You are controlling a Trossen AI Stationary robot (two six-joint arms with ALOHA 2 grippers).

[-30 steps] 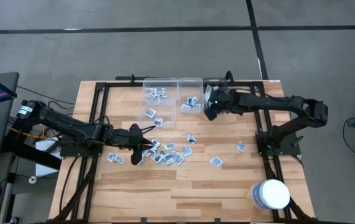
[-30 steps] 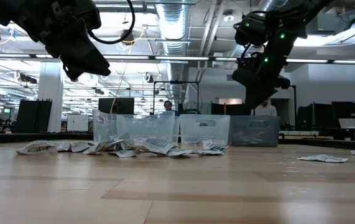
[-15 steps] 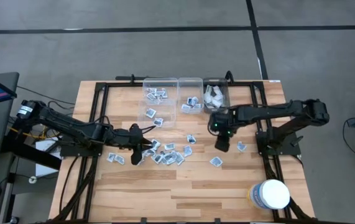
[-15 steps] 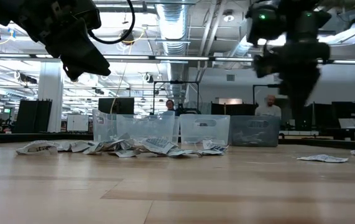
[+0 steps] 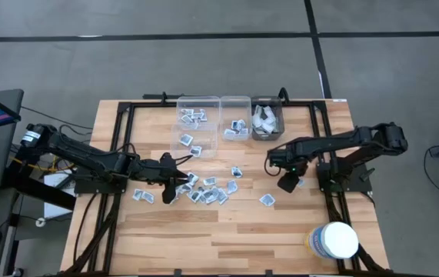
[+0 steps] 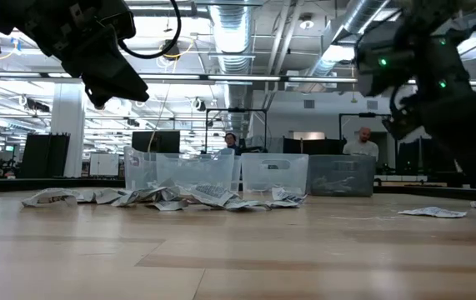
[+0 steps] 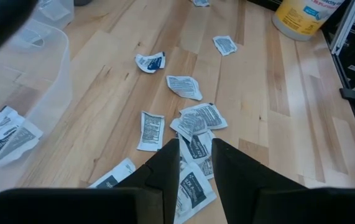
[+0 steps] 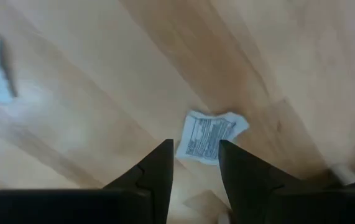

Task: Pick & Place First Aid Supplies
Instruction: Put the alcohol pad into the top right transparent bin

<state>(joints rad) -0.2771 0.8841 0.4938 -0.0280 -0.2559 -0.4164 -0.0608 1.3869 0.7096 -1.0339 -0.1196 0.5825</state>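
Many small square packets lie flat in a pile (image 5: 204,191) on the wooden table's middle, with loose ones around it (image 5: 267,200). My left gripper (image 5: 174,185) hangs open above the pile's left end, nothing between its fingers (image 7: 194,165). My right gripper (image 5: 288,183) stands open right of the pile, pointing down at the table, clear of it (image 6: 469,162). One packet (image 8: 209,137) lies flat on the wood just beyond its fingertips (image 8: 196,165). More packets lie in the clear bins (image 5: 198,115) at the far edge.
Three bins stand side by side at the far edge: two clear (image 5: 236,115), one grey (image 5: 267,117) with white wrappers. A big white round tub (image 5: 334,240) stands near the front right corner. Black frame rails (image 5: 119,154) run along the table's sides. People show in the room behind.
My right gripper has swung from over the bins at the far edge toward the near and right edges, has come down, and has tipped over until it points down at a lone packet. My left gripper has kept still. No packet has moved.
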